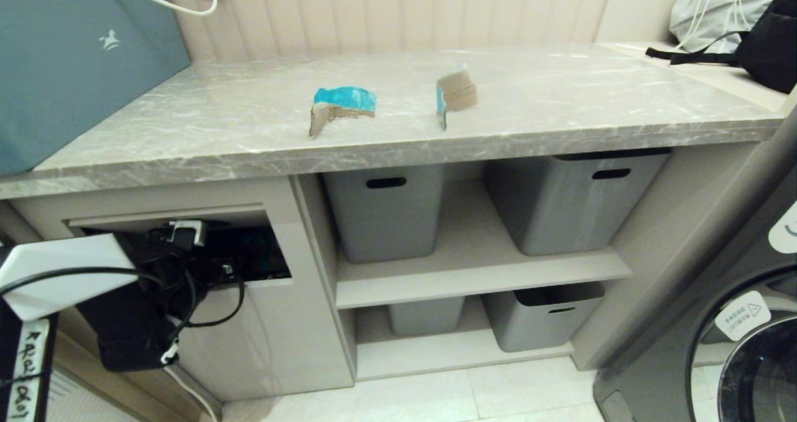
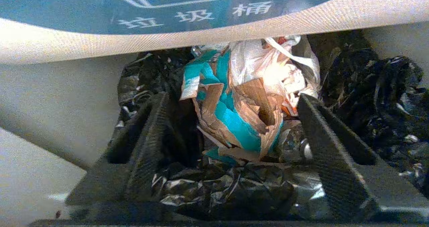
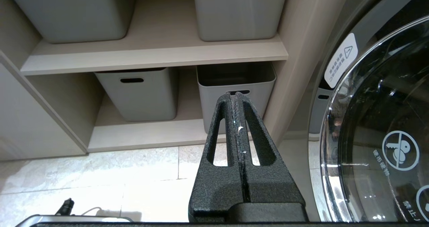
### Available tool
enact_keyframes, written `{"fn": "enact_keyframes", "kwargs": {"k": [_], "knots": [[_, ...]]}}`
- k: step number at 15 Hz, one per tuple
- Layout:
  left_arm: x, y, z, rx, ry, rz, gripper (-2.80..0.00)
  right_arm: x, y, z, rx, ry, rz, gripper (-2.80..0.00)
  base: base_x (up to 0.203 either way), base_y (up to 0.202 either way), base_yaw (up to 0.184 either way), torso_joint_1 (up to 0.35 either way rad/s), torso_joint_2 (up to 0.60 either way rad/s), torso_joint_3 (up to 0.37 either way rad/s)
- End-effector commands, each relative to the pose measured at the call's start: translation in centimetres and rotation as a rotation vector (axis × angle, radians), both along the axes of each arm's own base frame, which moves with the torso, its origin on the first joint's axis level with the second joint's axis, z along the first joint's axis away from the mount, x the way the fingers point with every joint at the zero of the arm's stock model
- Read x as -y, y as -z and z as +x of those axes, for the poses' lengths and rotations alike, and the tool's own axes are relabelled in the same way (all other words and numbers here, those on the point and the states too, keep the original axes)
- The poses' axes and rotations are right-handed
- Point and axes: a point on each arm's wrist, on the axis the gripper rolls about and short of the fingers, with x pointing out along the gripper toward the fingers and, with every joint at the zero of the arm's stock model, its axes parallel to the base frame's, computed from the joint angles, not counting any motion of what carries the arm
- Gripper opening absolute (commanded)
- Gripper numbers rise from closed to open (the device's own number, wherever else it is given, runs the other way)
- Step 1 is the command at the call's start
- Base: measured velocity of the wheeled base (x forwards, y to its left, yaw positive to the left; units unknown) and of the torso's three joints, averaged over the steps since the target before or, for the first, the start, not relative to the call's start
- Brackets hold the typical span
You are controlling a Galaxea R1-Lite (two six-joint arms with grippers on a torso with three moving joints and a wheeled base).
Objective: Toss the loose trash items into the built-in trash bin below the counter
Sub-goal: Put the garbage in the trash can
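Two cardboard scraps lie on the grey marble counter: one turquoise-faced, one mostly brown with a turquoise edge. My left arm reaches into the built-in trash bin's opening in the beige cabinet front. Its gripper is open inside, fingers wide apart. A crumpled brown-and-turquoise scrap rests on the trash in the black liner, touching neither finger. The flap with its blue sticker is pushed in above. My right gripper is shut and empty, parked low by the shelves.
Grey plastic bins fill the open shelves right of the cabinet. A washing machine stands at the far right. A teal box sits on the counter's left end, a black bag at the back right.
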Motion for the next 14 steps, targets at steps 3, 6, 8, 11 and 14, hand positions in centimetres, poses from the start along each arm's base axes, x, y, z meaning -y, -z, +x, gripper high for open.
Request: {"fn": "enact_keyframes", "kwargs": {"k": [3,6,8,11,14], "knots": [[0.0,-0.9,-1.2,0.001,-0.004,-0.001,0.0,0.0,0.0,0.0,0.0,-0.001,0.0,-2.8,0.0,0.0,0.0,0.0,0.0,0.0],[0.1,-1.5,-3.2,-0.03,-0.008,-0.006,0.0,0.0,0.0,0.0,0.0,0.0,0.0,-2.8,0.0,0.0,0.0,0.0,0.0,0.0],[0.1,-2.5,-4.2,-0.023,-0.011,-0.005,0.0,0.0,0.0,0.0,0.0,0.001,0.0,-2.8,0.0,0.0,0.0,0.0,0.0,0.0],[0.3,-3.9,-6.8,-0.029,-0.014,-0.009,0.0,0.0,0.0,0.0,0.0,0.001,0.0,-2.8,0.0,0.0,0.0,0.0,0.0,0.0],[0.7,-5.0,-10.1,-0.056,-0.013,-0.018,-2.8,0.0,0.0,0.0,0.0,0.0,0.0,-2.8,0.0,0.0,0.0,0.0,0.0,0.0]]}}
